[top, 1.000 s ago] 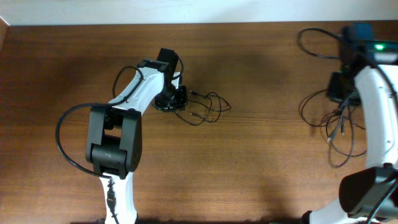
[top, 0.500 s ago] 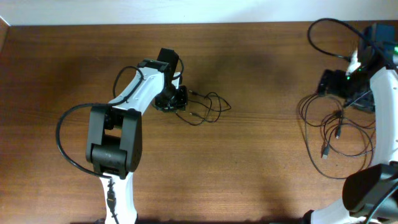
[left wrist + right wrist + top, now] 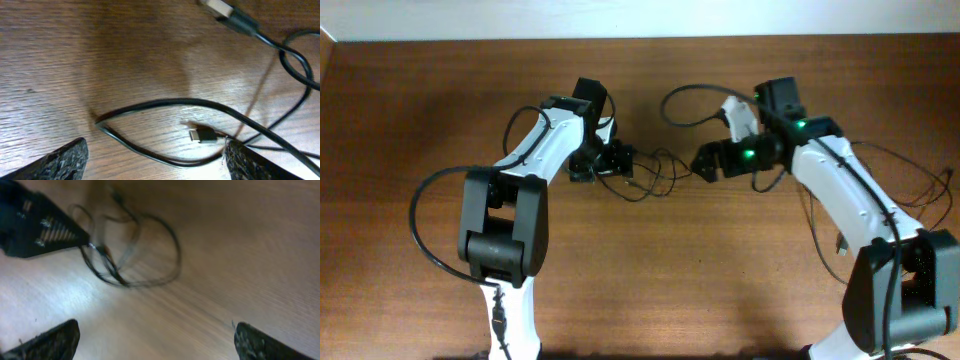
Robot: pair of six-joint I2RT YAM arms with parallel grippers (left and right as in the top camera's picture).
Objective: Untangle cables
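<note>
Brown wood table (image 3: 400,100), grain running across, pale wall strip (image 3: 470,15) along the far edge. The cables sit in 2 groups: a small tangle (image 3: 658,170) mid-table, btwn the 2 grippers, and a looser spread (image 3: 925,200) near the right edge, well apart from the first.

On the L side, the left gripper (image 3: 613,160) is just beside the small tangle, jaws wide apart, nothing pinched. In the left wrist view a loop of cord (image 3: 165,107) lies flat on the wood btwn its fingertips (image 3: 62,160), w/ one small plug (image 3: 202,135) inside the loop and a larger plug (image 3: 220,7) at the top edge, so 2 plug ends there.

On the R side, the right gripper (image 3: 705,163) is just beside the same tangle, also spread wide and empty. Its own cam is blurred but shows the loops ahead of the fingers, not btwn them, w/ the left gripper's dark tip at their far side. Touching or only v. near, can't tell.

In the way: the right arm (image 3: 850,200) crosses over the looser spread and hides part of it. One plug end (image 3: 839,243) pokes out beside the arm.

Also 2 thicker wires, 1 per arm: left arm's thick wire (image 3: 413,215) bows out to the side, right arm's thick wire (image 3: 682,90) arcs above the tangle. No. of separate cords in either group can't be told, as the strands overlap.
</note>
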